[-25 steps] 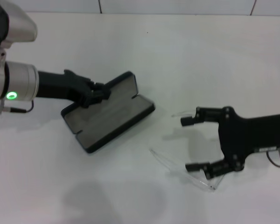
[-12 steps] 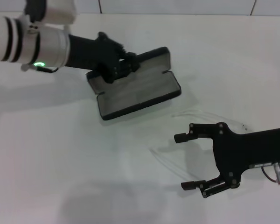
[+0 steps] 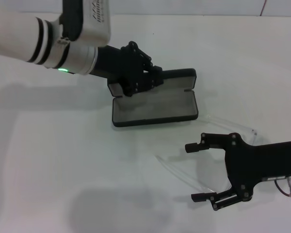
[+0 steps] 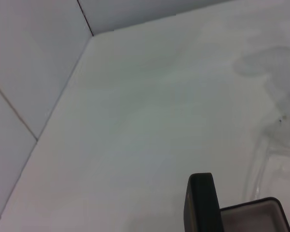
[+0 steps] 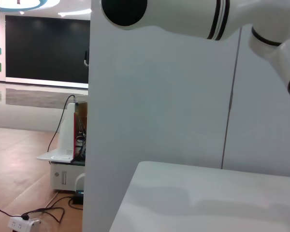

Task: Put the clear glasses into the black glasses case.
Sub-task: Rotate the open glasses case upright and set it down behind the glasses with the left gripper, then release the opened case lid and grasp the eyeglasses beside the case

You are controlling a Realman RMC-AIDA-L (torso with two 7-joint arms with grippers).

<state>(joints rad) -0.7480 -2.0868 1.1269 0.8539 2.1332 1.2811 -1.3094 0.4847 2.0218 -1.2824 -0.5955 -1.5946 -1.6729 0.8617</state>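
Note:
The black glasses case [image 3: 154, 106] is held open just above the white table, grey lining up and lid standing along its far side. My left gripper [image 3: 141, 81] is shut on the middle of the case's lid. The left wrist view shows only a corner of the case [image 4: 201, 205]. The clear glasses [image 3: 180, 171] lie on the table in front of and to the right of the case, barely visible. One thin arm runs toward my right gripper [image 3: 198, 172], the other lies beyond its far finger. That gripper hovers open over the glasses, with nothing held.
A white wall [image 3: 184, 7] borders the table's far edge. Bare white table [image 3: 63, 160] stretches to the left and front. The right wrist view shows the wall panel and my left arm [image 5: 193, 17], not the task's objects.
My left gripper has carried the open case right and toward the back, turning it nearly square to the table. My right gripper drifted toward the front edge, still open.

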